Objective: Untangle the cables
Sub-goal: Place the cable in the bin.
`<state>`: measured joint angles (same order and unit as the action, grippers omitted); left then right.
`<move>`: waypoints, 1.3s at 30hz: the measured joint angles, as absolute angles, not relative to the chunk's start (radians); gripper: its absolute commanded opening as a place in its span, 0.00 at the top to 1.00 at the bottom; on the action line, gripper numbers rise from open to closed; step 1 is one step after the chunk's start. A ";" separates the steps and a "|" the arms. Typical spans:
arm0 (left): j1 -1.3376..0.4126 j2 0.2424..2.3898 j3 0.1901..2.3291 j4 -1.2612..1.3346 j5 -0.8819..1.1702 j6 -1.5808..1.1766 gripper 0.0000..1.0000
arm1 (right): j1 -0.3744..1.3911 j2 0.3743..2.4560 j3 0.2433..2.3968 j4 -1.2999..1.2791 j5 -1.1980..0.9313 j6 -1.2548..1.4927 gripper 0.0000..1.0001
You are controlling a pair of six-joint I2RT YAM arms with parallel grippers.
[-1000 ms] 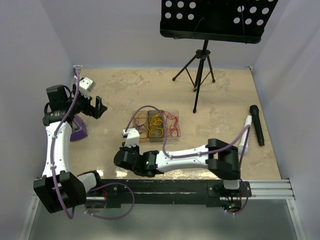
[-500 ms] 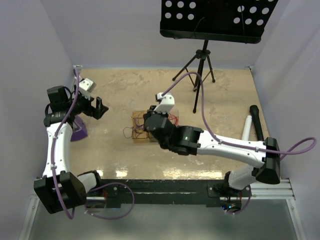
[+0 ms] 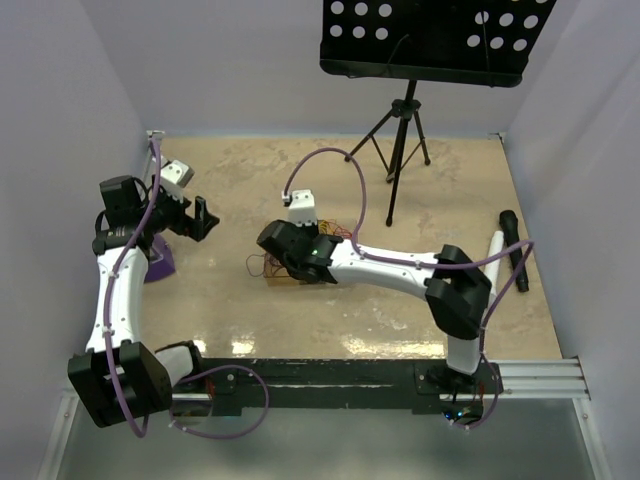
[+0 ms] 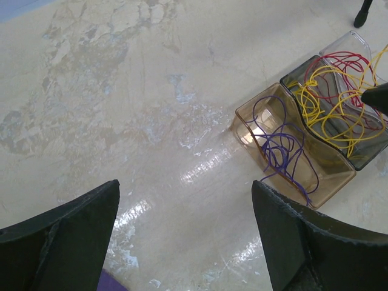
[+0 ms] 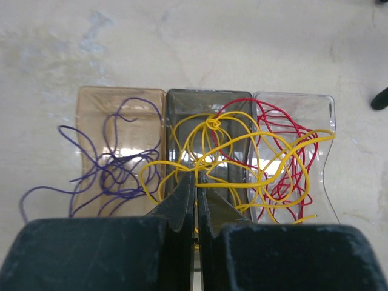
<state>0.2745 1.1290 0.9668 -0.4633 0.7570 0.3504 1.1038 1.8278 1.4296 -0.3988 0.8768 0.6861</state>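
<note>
Right hand (image 5: pixel 195 177): having swung in from the near side, now hovering over three amber, grey and clear plastic trays (image 5: pixel 91 106) in the middle of the beige bench (image 3: pixel 230 180). Its fingers are pressing together among thin yellow wires (image 5: pixel 212 123), which are tangling with thin red wires (image 5: pixel 285 188); whether it is pinching a strand cannot be told.
Left hand (image 4: pixel 185 183): spread, idling far left.
Separation seemingly well along.

My overhead camera looks down from behind the near edge across the whole worktop (image 3: pixel 230 310). Both wrist cameras point downward: the right close above the trays (image 5: pixel 182 106), the left farther off, trays at frame right.
</note>
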 measured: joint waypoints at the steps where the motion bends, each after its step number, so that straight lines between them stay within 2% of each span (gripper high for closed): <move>1: 0.274 1.129 0.967 -0.462 0.756 0.350 0.06 | 1.105 1.860 1.452 -0.426 0.891 0.687 1.00; 12: 0.274 1.127 0.966 -0.456 0.751 0.355 0.05 | 1.105 1.958 1.544 -0.537 0.952 0.669 1.00; 18: 0.274 1.121 0.955 -0.456 0.751 0.355 0.05 | 1.105 2.082 1.652 -0.600 0.973 0.664 1.00; 28: 0.274 1.118 0.952 -0.456 0.751 0.355 0.05 | 1.070 2.097 1.576 -0.585 0.894 0.656 0.99; 30: 0.274 1.117 0.951 -0.456 0.751 0.356 0.05 | 1.064 2.097 1.576 -0.569 0.876 0.650 0.90; 32: 0.274 1.117 0.951 -0.456 0.751 0.356 0.05 | 1.059 2.097 1.578 -0.562 0.861 0.644 0.68; 35: 0.274 1.116 0.947 -0.455 0.752 0.356 0.05 | 1.059 2.096 1.589 -0.562 0.839 0.644 0.44; 39: 0.272 1.115 0.918 -0.449 0.751 0.355 0.02 | 1.053 2.063 1.573 -0.550 0.789 0.644 0.27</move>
<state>0.2722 1.1152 0.9180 -0.4488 0.7506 0.3546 1.0534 2.0632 1.5726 -0.5499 0.7887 0.6437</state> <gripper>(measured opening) 0.952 0.628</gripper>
